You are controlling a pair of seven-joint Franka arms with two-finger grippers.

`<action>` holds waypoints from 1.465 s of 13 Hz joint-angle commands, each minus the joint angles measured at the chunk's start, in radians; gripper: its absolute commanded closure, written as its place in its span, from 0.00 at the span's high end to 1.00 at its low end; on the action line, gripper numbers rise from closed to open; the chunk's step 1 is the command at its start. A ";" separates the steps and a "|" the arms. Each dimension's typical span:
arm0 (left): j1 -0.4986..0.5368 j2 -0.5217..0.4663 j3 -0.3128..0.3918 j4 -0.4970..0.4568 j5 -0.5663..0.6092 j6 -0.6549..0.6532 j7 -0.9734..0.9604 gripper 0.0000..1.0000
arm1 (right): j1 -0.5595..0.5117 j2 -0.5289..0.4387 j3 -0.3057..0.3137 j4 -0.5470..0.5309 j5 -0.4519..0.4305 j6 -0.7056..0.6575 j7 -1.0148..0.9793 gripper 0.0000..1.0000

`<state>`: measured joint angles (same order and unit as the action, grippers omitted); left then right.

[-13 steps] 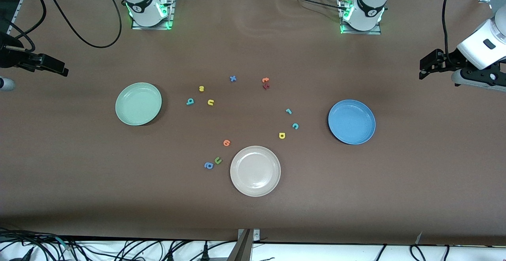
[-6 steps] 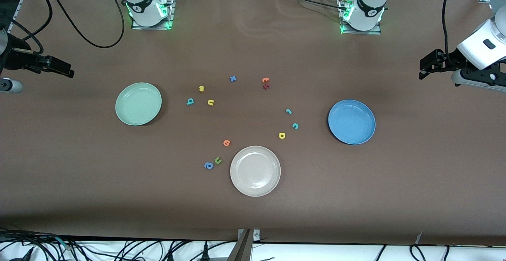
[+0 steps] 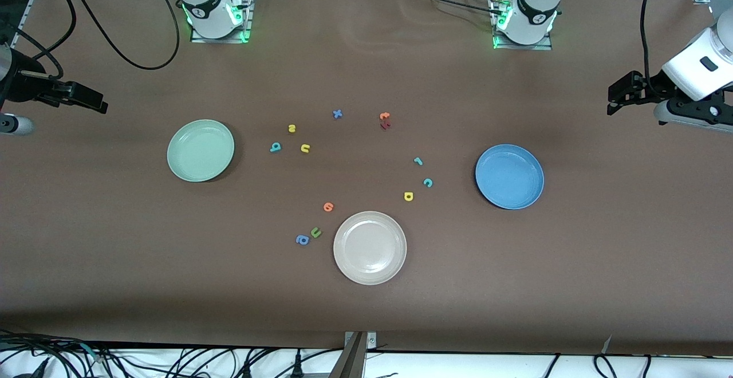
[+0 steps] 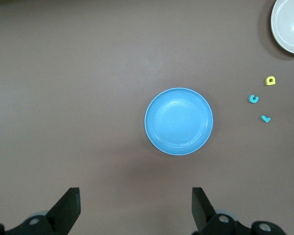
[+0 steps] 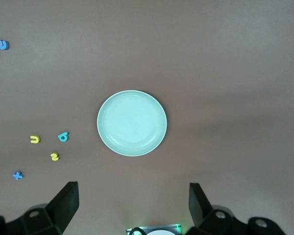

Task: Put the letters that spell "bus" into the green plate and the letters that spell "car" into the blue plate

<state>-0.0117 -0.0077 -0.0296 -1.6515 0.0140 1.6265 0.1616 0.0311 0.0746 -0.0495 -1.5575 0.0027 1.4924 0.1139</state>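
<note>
Right gripper [image 3: 86, 98] shifted inward, beige plate [image 3: 369, 247] untouched

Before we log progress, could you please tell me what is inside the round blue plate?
Nothing: the round medium-blue plate holds no letters, and its whole inside is uncovered. The teal "c" lies on the brown table beside it.

Robot lab: bolted arm bases [image 3: 216, 14], trailing cables [image 3: 189, 361].
</note>
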 commanded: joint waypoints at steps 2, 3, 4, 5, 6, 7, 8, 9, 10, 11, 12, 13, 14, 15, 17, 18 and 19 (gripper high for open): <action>0.007 -0.003 -0.006 0.015 -0.014 -0.013 0.003 1.00 | 0.000 -0.009 0.000 -0.010 0.013 0.009 0.013 0.99; 0.007 -0.003 -0.006 0.015 -0.014 -0.013 0.003 1.00 | 0.000 -0.009 -0.001 -0.010 0.013 0.009 0.013 0.99; 0.007 -0.003 -0.006 0.015 -0.014 -0.013 0.001 1.00 | 0.000 -0.010 -0.001 -0.010 0.013 0.009 0.013 0.99; 0.007 -0.003 -0.006 0.015 -0.014 -0.013 0.001 1.00 | 0.000 -0.010 -0.001 -0.012 0.013 0.009 0.013 0.99; 0.007 -0.003 -0.006 0.015 -0.014 -0.013 -0.008 1.00 | 0.000 -0.009 -0.001 -0.015 0.013 0.011 0.013 0.99; 0.007 -0.003 -0.007 0.015 -0.014 -0.013 -0.016 1.00 | 0.000 -0.010 -0.001 -0.016 0.013 0.012 0.013 0.99; 0.007 -0.003 -0.007 0.015 -0.014 -0.013 -0.017 1.00 | 0.000 -0.010 -0.001 -0.016 0.013 0.012 0.013 0.99; 0.007 -0.003 -0.007 0.015 -0.014 -0.013 -0.017 1.00 | 0.000 -0.009 -0.001 -0.016 0.013 0.014 0.013 0.99; 0.007 -0.003 -0.007 0.015 -0.014 -0.013 -0.017 1.00 | 0.000 -0.009 -0.001 -0.016 0.013 0.014 0.013 0.99; 0.007 -0.003 -0.007 0.015 -0.012 -0.013 -0.017 1.00 | 0.000 -0.009 -0.001 -0.018 0.013 0.020 0.013 0.99; 0.007 -0.003 -0.009 0.015 -0.014 -0.013 -0.019 1.00 | 0.000 -0.009 -0.001 -0.018 0.013 0.020 0.013 0.99; 0.007 -0.003 -0.009 0.015 -0.014 -0.013 -0.019 1.00 | 0.000 -0.009 -0.001 -0.018 0.013 0.020 0.013 0.99; 0.007 -0.003 -0.009 0.015 -0.014 -0.013 -0.019 1.00 | 0.000 -0.009 -0.001 -0.019 0.013 0.020 0.013 0.99; 0.007 -0.003 -0.009 0.015 -0.014 -0.013 -0.019 1.00 | 0.000 -0.009 -0.001 -0.018 0.013 0.020 0.013 0.99; 0.007 -0.003 -0.009 0.015 -0.014 -0.013 -0.019 1.00 | 0.000 -0.009 -0.001 -0.018 0.013 0.020 0.013 0.99; 0.007 -0.003 -0.009 0.015 -0.014 -0.013 -0.017 1.00 | 0.000 -0.009 -0.001 -0.019 0.013 0.020 0.013 0.99; 0.007 -0.003 -0.009 0.015 -0.014 -0.014 -0.019 1.00 | 0.000 -0.009 -0.001 -0.019 0.013 0.020 0.013 0.99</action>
<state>-0.0117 -0.0077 -0.0309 -1.6501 0.0140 1.6265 0.1491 0.0309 0.0746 -0.0495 -1.5635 0.0027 1.5029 0.1155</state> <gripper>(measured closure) 0.000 0.004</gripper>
